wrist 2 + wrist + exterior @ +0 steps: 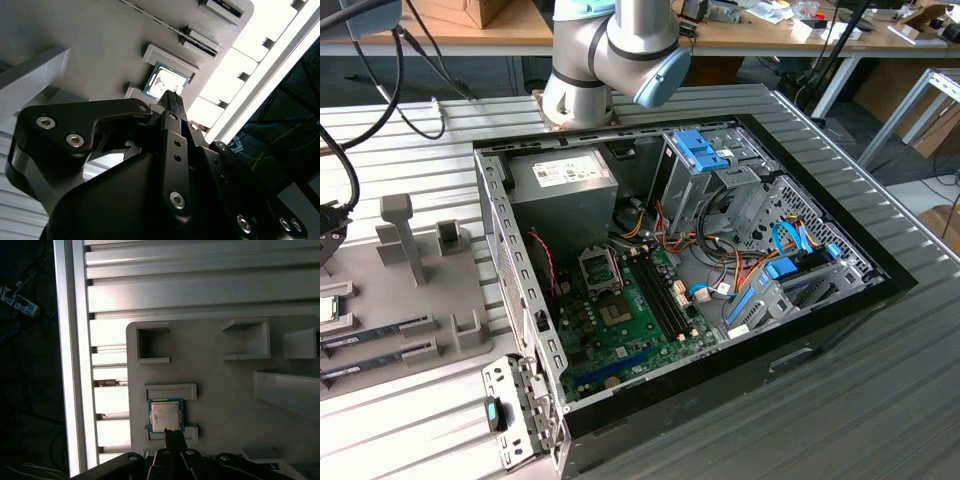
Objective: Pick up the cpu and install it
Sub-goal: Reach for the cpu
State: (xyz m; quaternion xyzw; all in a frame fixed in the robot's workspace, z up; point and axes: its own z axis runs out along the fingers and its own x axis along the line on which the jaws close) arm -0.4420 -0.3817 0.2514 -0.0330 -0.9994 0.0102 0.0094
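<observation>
The cpu (165, 416) is a small silver square with a green edge. It lies flat in a slot of the grey holder tray (220, 390), and also appears in the second wrist view as the cpu (167, 81). My gripper (172, 434) hangs just above the cpu's near edge, apart from it. Its black body takes up most of the second wrist view, where the gripper (171, 96) tip points at the chip. In the exterior view the cpu (328, 308) sits at the left edge, under the dark gripper (330, 235). Nothing is held.
The open computer case (880, 285) lies on the ribbed metal table (840, 400), with the green motherboard (630, 330) and its dark socket frame (600, 268) inside. Memory sticks (375, 330) rest in the tray (420, 290), beside upright posts (405, 235). The table edge (75, 365) runs near the tray.
</observation>
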